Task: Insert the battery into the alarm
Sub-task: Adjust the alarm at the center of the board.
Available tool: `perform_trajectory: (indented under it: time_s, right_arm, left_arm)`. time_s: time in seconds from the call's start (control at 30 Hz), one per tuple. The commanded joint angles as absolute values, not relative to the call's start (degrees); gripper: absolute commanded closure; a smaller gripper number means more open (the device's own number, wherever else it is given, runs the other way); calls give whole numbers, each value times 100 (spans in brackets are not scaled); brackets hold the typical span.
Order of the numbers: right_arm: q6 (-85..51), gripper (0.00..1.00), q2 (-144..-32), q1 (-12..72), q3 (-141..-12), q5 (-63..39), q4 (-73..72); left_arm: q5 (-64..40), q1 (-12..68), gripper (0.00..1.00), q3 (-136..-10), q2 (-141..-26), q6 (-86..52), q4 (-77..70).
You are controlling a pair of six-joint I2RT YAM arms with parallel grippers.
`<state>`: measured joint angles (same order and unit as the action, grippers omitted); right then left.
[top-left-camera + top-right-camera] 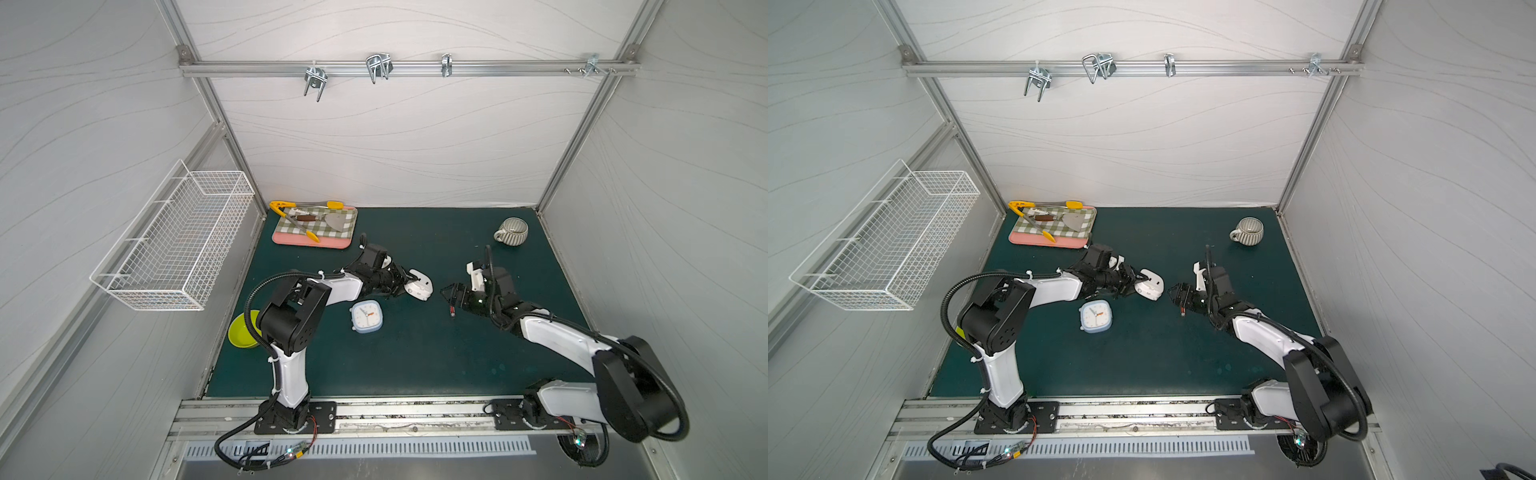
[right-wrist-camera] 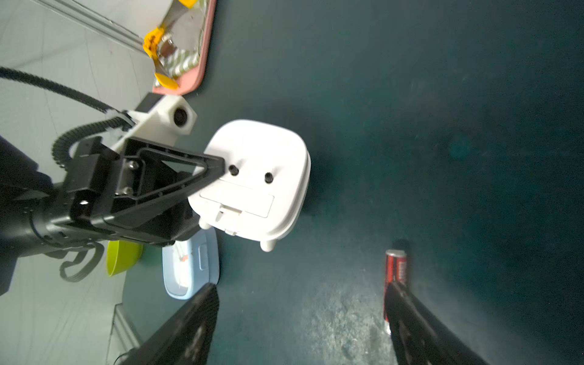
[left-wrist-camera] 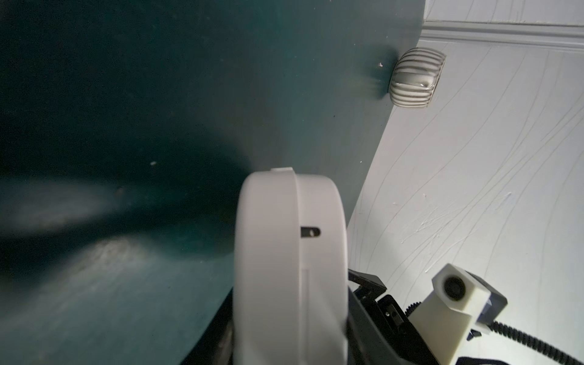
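Plainly clenched on the white alarm (image 1: 420, 286) with the left pincer (image 1: 407, 283), close to the middle of the green mat (image 1: 415, 365) in both top views. Turned back-outward toward 3 o'clock: two black knobs, battery lid on and small feet, all seen from the right wrist, with one black finger (image 2: 215, 167) laid across that back. Facing it from 3 o'clock with the right pincer (image 2: 302, 286), released, jaws standing wide. Lying on the mat just beside one of those fingers (image 2: 410, 316): the red and black battery (image 2: 395, 268), at about 4 o'clock from the alarm and apart from it. Touching that finger or not, cannot tell. Resting face up at 8 o'clock from the alarm: a blue clock (image 1: 366, 316). Farther out from the mat's middle: striped mug (image 1: 511, 230) at 2 o'clock, checked tray (image 1: 311, 244) with tongs between 10 and 11 o'clock, yellow-green bowl (image 1: 239, 332) at 9 o'clock.
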<state>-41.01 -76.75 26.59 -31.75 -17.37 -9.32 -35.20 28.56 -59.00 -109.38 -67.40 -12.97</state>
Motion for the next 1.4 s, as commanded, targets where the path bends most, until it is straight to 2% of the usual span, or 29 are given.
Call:
perform_trajectory:
  time_s: [0.0,0.17,0.33,0.5,0.57,0.9,1.1,1.23,1.3,1.37]
  right_arm:
    - [-4897,17,-8235,2625,-3456,-2651,-1527]
    - [-5001,18,-8970,2610,-3907,-2839,-1819]
    - [-4997,18,-9379,2510,-4206,-2779,-1924]
    - [-5033,19,-9957,2335,-4531,-2984,-2070]
    - [-5021,19,-10135,2312,-4643,-3064,-2097]
    - [-4672,20,-10137,2277,-4839,-2997,-1661]
    - [-4543,20,-9916,2259,-4815,-2830,-1393]
    - [-4601,27,-10122,2259,-5065,-3054,-1326]
    - [-4635,31,-10268,2267,-5229,-3203,-1229]
    - [-4658,35,-10414,2268,-5356,-3329,-1180]
  left_arm:
    - [-3513,2892,68,-6048,-11130,-6530,-1512]
    - [-3542,2892,60,-6012,-11189,-6530,-1503]
    - [-3527,2892,44,-6011,-11205,-6489,-1409]
    - [-3498,2892,36,-6094,-11250,-6398,-1245]
    - [-3507,2892,31,-6100,-11265,-6399,-1209]
    - [-3244,2892,1,-6034,-10865,-6039,-506]
    - [-3033,2892,1,-6011,-10608,-5787,-88]
    - [-3267,2958,28,-6047,-10661,-5965,-169]
    - [-3304,3010,33,-6030,-10652,-5992,-167]
    - [-3322,3049,33,-5988,-10635,-6032,-204]
